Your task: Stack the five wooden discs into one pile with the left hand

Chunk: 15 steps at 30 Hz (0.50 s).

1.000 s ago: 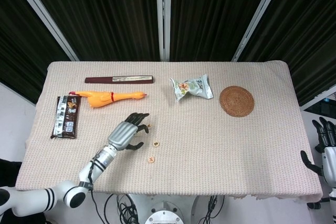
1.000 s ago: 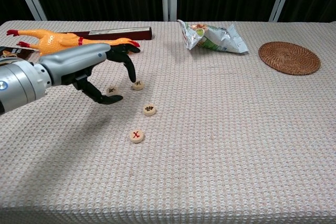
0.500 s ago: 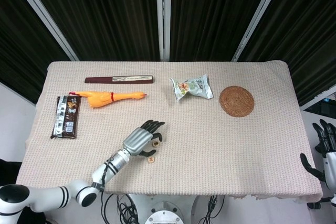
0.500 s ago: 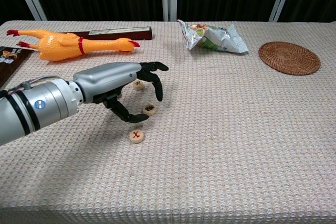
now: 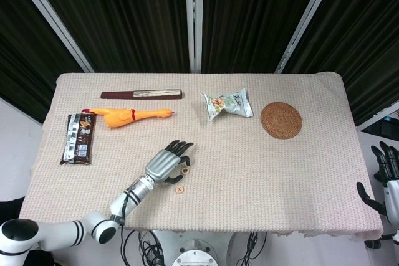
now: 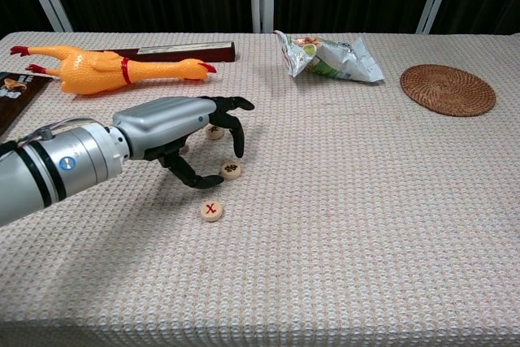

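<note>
The left hand (image 6: 183,132) hangs low over the tablecloth (image 6: 341,225) with its dark fingers (image 6: 236,129) curled downward and apart from the thumb, which reaches in from below. Between them sits one wooden disc with a black mark (image 6: 231,170), so the hand looks set to pinch it. I cannot tell whether anything touches the disc yet; nothing seems lifted.

Taking that black-marked disc as the landmark: a disc with a red X (image 6: 211,210) lies just nearer the table's front edge, lying free. Another disc (image 6: 214,131) peeks out just behind, partly hidden under the fingers. Only these three and part of a fourth are visible from the chest camera; the other may be under the hand, and no pile is visible, so the stacking seems barely begun. From the head camera the left hand (image 5: 165,164) covers most of this cluster, with the red-X disc (image 5: 179,189) showing just in front.

Further back from the landmark lie a rubber chicken (image 6: 114,65) and a dark flat strip (image 6: 175,49), with a snack packet (image 6: 329,56) behind and to the right. A woven coaster (image 6: 448,89) sits well away to the right, and a chocolate bar wrapper (image 5: 79,138) lies off to the left.

The right hand (image 5: 385,175) idles beyond the table's edge, empty, fingers loosely apart, fitting a left-handed job.
</note>
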Each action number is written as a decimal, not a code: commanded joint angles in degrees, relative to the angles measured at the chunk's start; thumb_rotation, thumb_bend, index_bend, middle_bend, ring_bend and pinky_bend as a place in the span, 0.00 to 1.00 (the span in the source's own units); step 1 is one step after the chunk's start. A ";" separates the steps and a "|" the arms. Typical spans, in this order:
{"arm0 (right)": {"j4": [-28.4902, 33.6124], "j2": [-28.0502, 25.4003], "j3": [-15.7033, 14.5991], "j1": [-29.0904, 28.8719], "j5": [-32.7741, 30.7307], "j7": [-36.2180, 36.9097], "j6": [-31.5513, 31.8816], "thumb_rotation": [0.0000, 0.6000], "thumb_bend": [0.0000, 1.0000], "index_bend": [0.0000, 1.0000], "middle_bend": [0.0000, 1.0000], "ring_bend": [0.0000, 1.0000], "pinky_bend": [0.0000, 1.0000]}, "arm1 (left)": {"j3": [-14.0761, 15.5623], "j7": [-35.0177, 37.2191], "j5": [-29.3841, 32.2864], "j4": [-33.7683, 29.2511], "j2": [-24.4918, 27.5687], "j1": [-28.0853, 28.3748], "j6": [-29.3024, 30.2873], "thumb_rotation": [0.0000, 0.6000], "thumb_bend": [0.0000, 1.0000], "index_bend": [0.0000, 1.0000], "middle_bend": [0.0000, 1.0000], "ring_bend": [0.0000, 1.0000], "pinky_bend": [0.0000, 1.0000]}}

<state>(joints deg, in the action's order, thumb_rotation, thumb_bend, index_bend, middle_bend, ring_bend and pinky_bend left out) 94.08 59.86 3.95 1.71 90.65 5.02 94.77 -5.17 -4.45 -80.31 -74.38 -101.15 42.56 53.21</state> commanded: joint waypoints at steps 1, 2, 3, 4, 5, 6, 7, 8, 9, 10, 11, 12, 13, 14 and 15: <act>0.04 -0.01 -0.01 -0.01 0.04 -0.03 -0.01 1.00 0.28 0.00 0.00 0.00 0.00 | -0.07 -0.52 0.74 -0.19 0.01 -0.07 -0.36 1.00 0.29 0.42 0.02 0.00 0.00; 0.07 -0.03 -0.01 -0.01 0.00 -0.03 -0.05 1.00 0.28 0.00 0.00 0.00 0.00 | -0.07 -0.58 0.96 -0.22 -0.03 -0.07 -0.52 1.00 0.29 0.42 0.02 0.00 0.00; 0.09 -0.04 -0.01 0.00 -0.10 -0.03 -0.10 1.00 0.28 0.00 0.00 0.00 0.00 | -0.06 -0.59 1.08 -0.20 -0.05 -0.07 -0.63 1.00 0.29 0.42 0.02 0.00 0.00; 0.11 -0.05 0.01 0.01 -0.22 -0.04 -0.17 1.00 0.28 0.00 0.00 0.00 0.00 | -0.08 -0.53 1.18 -0.16 -0.09 -0.07 -0.69 1.00 0.29 0.43 0.02 0.00 0.00; 0.14 -0.09 0.04 0.00 -0.34 -0.05 -0.25 1.00 0.28 0.00 0.00 0.00 0.00 | -0.11 -0.43 1.29 -0.10 -0.15 -0.06 -0.77 1.00 0.29 0.43 0.02 0.00 0.00; 0.19 -0.12 0.07 -0.02 -0.45 -0.03 -0.34 1.00 0.28 0.00 0.00 0.00 0.00 | -0.13 -0.20 1.45 -0.05 -0.19 -0.05 -0.95 1.00 0.29 0.43 0.02 0.00 0.00; 0.22 -0.15 0.09 -0.06 -0.53 0.01 -0.42 1.00 0.28 0.00 0.00 0.00 0.00 | -0.13 0.17 1.62 -0.05 -0.17 -0.02 -1.23 1.00 0.29 0.43 0.02 0.00 0.00; 0.21 -0.17 0.10 -0.09 -0.56 0.05 -0.50 1.00 0.28 0.00 0.00 0.00 0.00 | -0.14 0.40 1.73 -0.03 -0.15 0.02 -1.44 1.00 0.28 0.43 0.02 0.00 0.00; 0.18 -0.19 0.11 -0.13 -0.61 0.10 -0.60 1.00 0.28 0.00 0.00 0.00 0.00 | -0.15 0.50 1.80 0.08 -0.15 0.05 -1.56 1.00 0.28 0.43 0.02 0.00 0.00; 0.17 -0.21 0.15 -0.19 -0.74 0.13 -0.75 1.00 0.28 0.00 0.00 0.00 0.00 | -0.18 0.51 1.85 0.23 -0.20 0.09 -1.61 1.00 0.29 0.44 0.02 0.00 0.00; 0.15 -0.24 0.20 -0.26 -0.97 0.16 -0.99 1.00 0.28 0.00 0.00 0.00 0.00 | -0.22 0.58 1.91 0.40 -0.29 0.13 -1.68 1.00 0.29 0.44 0.02 0.00 0.00; 0.16 -0.27 0.23 -0.30 -1.13 0.18 -1.13 1.00 0.28 0.00 0.00 0.00 0.00 | -0.26 0.63 1.96 0.49 -0.35 0.15 -1.70 1.00 0.28 0.44 0.02 0.00 0.00; 0.18 -0.32 0.28 -0.33 -1.28 0.20 -1.25 1.00 0.28 0.00 0.00 0.00 0.00 | -0.30 0.68 1.98 0.61 -0.43 0.18 -1.69 1.00 0.29 0.44 0.02 0.00 0.00; 0.17 -0.35 0.34 -0.37 -1.43 0.26 -1.34 1.00 0.28 0.00 0.00 0.00 0.00 | -0.34 0.71 2.00 0.77 -0.52 0.19 -1.64 1.00 0.28 0.45 0.02 0.00 0.00; 0.15 -0.37 0.39 -0.38 -1.52 0.30 -1.37 1.00 0.28 0.00 0.00 0.00 0.00 | -0.36 0.75 2.02 0.84 -0.58 0.19 -1.62 1.00 0.29 0.45 0.02 0.00 0.00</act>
<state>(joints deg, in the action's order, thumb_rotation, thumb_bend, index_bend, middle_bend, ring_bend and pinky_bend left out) 94.24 59.51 4.31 1.34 89.16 5.29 93.42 -5.52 -3.70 -78.30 -73.55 -101.72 42.75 51.58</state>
